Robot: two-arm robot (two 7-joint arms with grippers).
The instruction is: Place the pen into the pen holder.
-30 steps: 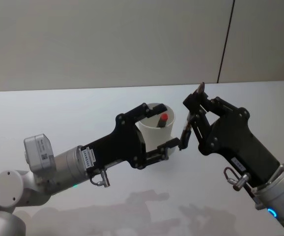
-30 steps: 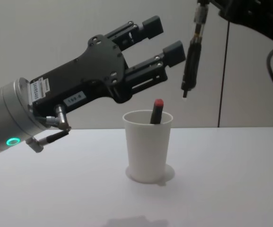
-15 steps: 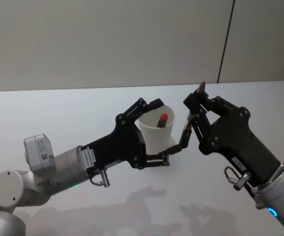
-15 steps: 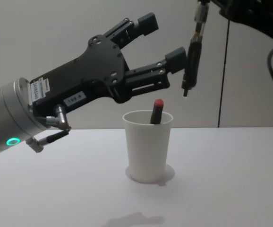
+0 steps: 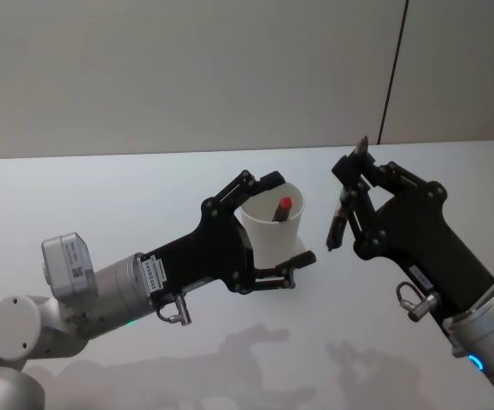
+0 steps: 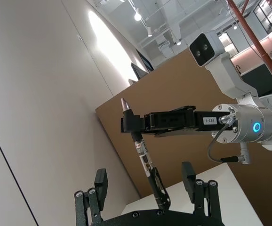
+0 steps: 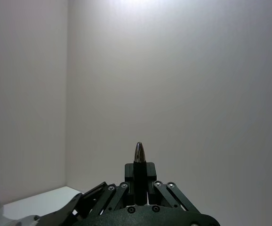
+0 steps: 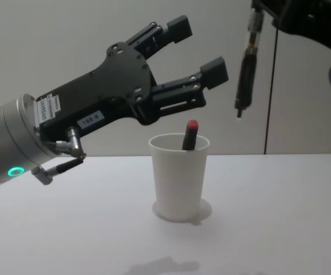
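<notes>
The right gripper (image 5: 355, 175) pinches a dark pen (image 8: 248, 63) upright, apparently just right of the white pen holder (image 8: 178, 176), while the left gripper (image 8: 197, 48) hangs spread wide above its rim.

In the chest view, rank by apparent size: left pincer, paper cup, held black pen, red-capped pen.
1. Left pincer, inflated by nearness to the camera.
2. Paper cup.
3. Black pen, held by the right pincer.
4. Red-capped pen, mostly hidden inside the cup.
</notes>
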